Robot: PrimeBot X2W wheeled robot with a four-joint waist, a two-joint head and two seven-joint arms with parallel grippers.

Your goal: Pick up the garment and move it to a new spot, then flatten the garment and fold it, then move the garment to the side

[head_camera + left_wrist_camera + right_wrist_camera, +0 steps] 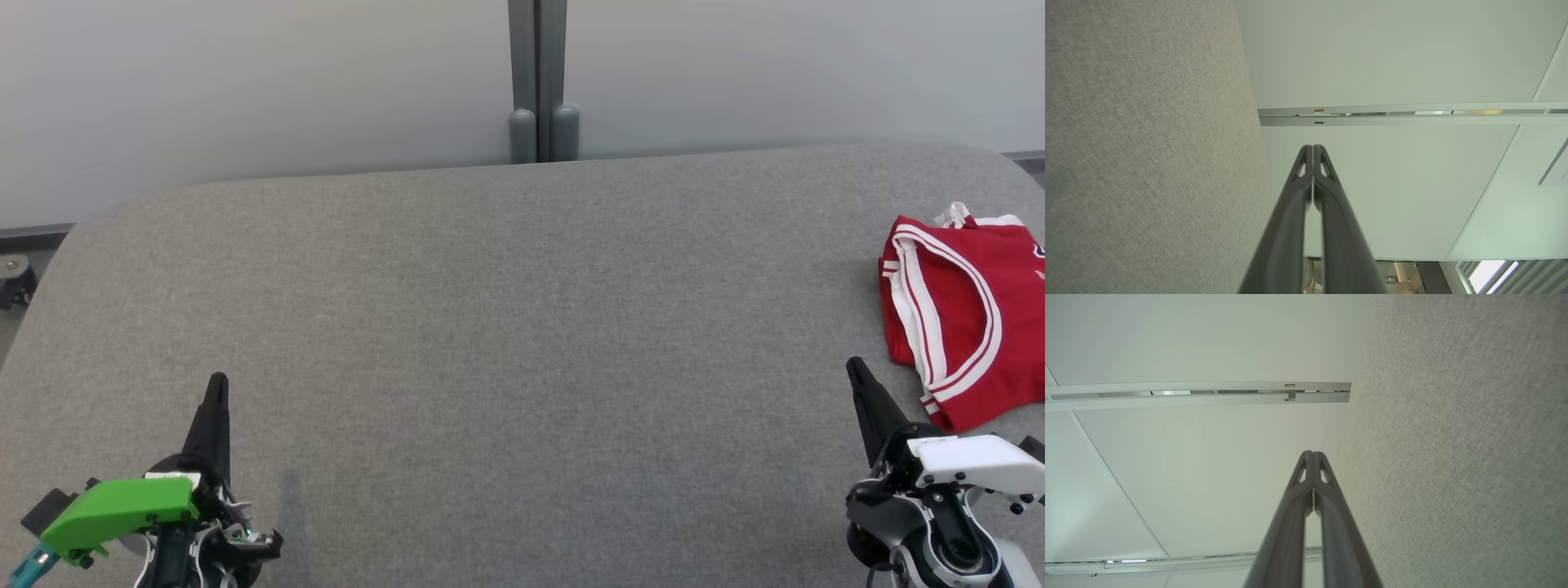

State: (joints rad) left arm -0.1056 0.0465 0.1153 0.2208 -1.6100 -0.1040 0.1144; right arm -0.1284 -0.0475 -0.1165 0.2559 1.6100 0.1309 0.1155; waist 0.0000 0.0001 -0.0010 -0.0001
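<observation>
Red fabric garment with white striped trim [971, 318] lies bunched at far right of grey felt-covered tabletop [506, 327], cut off by picture edge. Right gripper [855, 365] low on right, dark fingers pressed together, holding nothing, tip near garment's left edge but apart from it. Left gripper [217, 384] low on left, fingers likewise together, holding nothing, well apart from garment. Pale wall panels with grey post [538, 82] behind tabletop.

— Where's the garment [971, 318]?
— At the far right of the grey counter [490, 327], partly cut off by the picture's edge.
— And its look?
— Red with white striped trim, lying low in a loose, rumpled fold, with a white loop at its far edge.
</observation>
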